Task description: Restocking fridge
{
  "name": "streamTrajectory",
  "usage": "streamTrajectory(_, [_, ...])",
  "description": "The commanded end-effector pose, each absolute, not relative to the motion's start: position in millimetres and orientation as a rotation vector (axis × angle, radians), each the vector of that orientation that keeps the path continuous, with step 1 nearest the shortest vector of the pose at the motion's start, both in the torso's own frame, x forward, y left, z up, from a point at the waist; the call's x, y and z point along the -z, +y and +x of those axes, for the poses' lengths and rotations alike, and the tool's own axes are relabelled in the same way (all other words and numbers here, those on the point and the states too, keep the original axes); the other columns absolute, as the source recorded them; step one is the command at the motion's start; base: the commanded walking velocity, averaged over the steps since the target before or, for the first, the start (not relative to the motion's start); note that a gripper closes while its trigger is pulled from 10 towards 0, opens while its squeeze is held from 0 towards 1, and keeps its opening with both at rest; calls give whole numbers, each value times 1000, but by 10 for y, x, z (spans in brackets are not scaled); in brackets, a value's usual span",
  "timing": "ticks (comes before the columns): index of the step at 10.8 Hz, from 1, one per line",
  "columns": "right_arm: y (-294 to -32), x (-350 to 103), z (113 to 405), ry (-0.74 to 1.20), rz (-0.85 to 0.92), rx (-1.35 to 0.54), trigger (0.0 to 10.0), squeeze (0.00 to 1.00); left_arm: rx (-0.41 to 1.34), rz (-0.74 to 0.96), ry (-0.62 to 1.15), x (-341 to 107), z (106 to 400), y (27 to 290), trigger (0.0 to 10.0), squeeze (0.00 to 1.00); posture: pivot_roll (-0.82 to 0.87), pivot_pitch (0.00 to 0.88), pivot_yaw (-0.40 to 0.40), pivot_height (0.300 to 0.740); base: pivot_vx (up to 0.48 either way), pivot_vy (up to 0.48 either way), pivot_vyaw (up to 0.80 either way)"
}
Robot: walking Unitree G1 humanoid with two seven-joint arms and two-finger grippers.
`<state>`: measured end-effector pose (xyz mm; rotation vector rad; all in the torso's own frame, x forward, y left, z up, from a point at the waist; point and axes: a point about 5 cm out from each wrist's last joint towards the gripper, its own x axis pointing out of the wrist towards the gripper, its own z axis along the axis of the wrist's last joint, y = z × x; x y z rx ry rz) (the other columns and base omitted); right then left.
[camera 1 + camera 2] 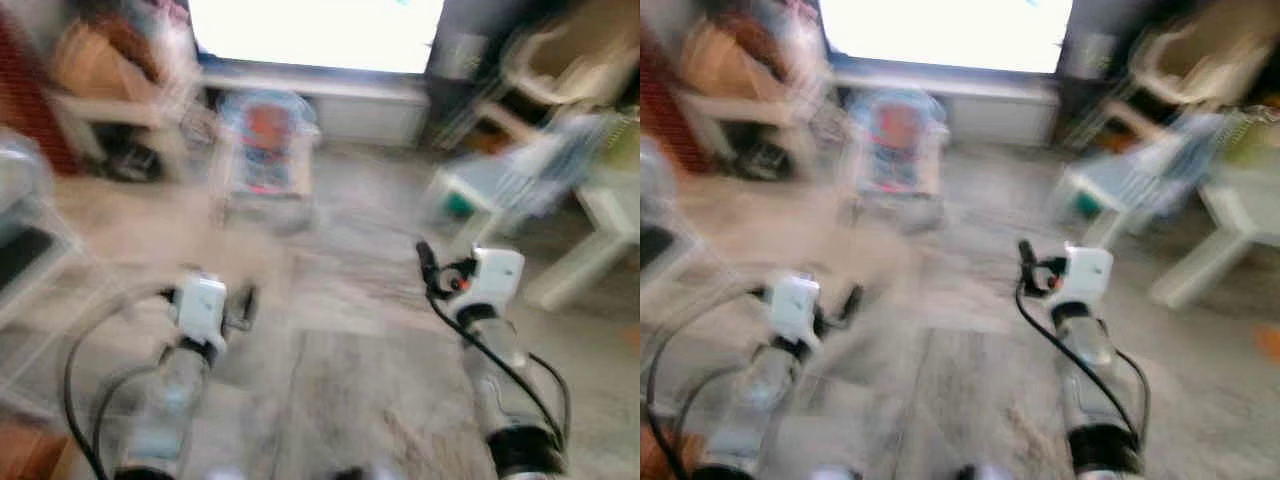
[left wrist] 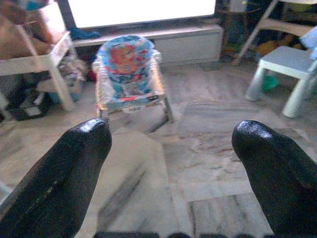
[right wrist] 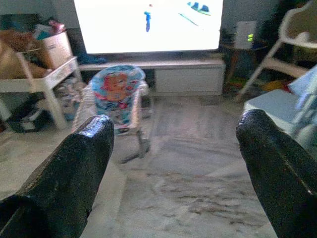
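Both eye views are blurred by motion. My left gripper (image 1: 240,308) is held out low over the stone floor, and in the left wrist view its two black fingers (image 2: 74,163) stand wide apart with nothing between them. My right gripper (image 1: 428,268) is raised a little further ahead on the right. Its fingers (image 3: 84,153) are also spread wide and hold nothing. No fridge or item to stock can be made out.
A colourful baby bouncer seat (image 1: 262,140) stands on the floor ahead, before a bright TV screen (image 1: 315,30) on a low white cabinet (image 3: 188,79). A white shelf table (image 2: 34,64) with clutter is at the left, a small pale stool (image 2: 285,62) and white furniture at the right.
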<state>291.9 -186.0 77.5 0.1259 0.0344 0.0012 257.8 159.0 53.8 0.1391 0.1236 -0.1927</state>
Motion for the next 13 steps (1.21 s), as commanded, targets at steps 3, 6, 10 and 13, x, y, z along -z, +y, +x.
streamTrajectory(3, [-1887, -765, 2934, 41, 131, 15, 10000, 0, 197, 155, 114, -577, 2601, 1601, 10000, 0, 119, 47, -67, 740, 0, 0, 0])
streamTrajectory(6, [-1855, -749, 2935, 43, 135, 14, 10000, 0, 196, 160, 116, -579, 2606, 1619, 10000, 0, 124, 47, -63, 740, -174, 0, 0])
streamTrajectory(10, [-1866, -752, 2943, 43, 137, 17, 10000, 0, 199, 168, 120, -576, 2616, 1621, 10000, 0, 124, 46, -65, 740, -271, 0, 0])
streamTrajectory(13, [-1861, -747, 2947, 44, 135, 16, 10000, 0, 193, 174, 120, -575, 2622, 1632, 10000, 0, 123, 44, -65, 740, -86, 0, 0])
